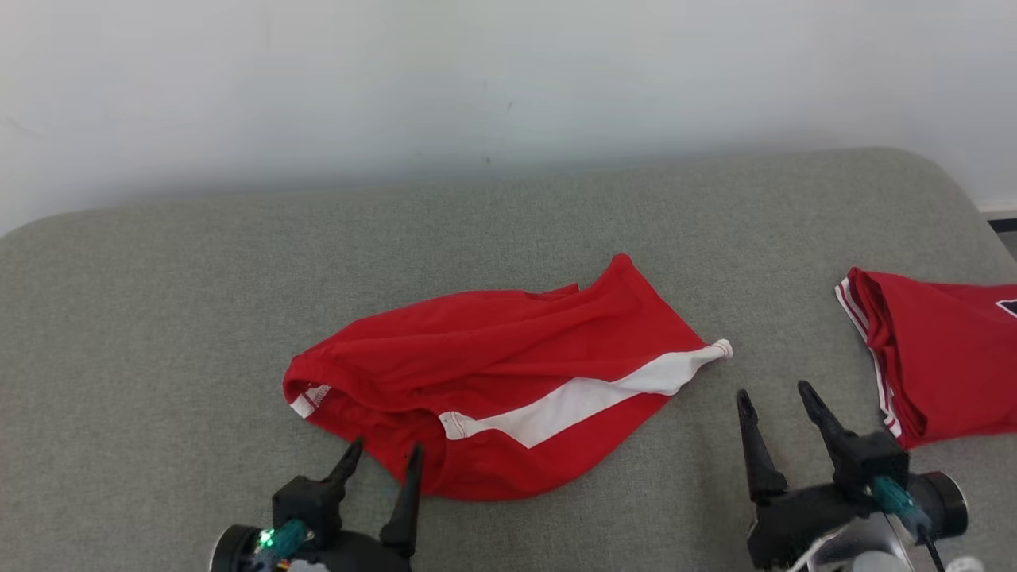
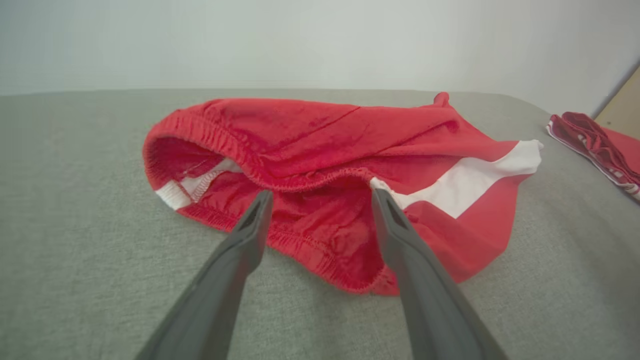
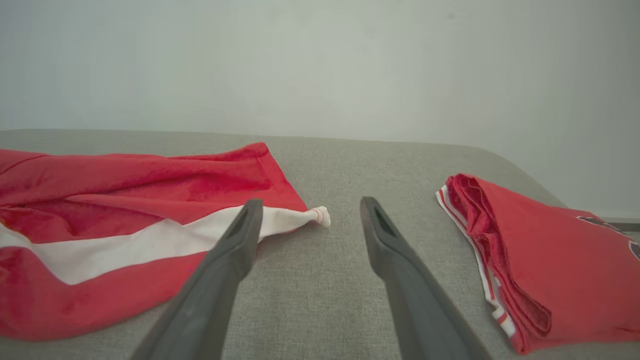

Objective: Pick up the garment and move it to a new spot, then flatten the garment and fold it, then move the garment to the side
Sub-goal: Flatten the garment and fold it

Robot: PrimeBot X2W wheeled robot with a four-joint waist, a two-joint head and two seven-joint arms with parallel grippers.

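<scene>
Both dark two-fingered grippers sit along the bottom of the head frame, jaws spread and holding nothing. The left gripper (image 1: 385, 447) is at the elastic waistband, and the right gripper (image 1: 773, 391), lower right, is just short of the white hem tip. Crumpled red shorts with a white side stripe (image 1: 493, 357) lie mid-frame on the grey fabric cushion (image 1: 159, 318). The pickup seems not yet begun; next, each gripper must close on an edge and lift.
</scene>
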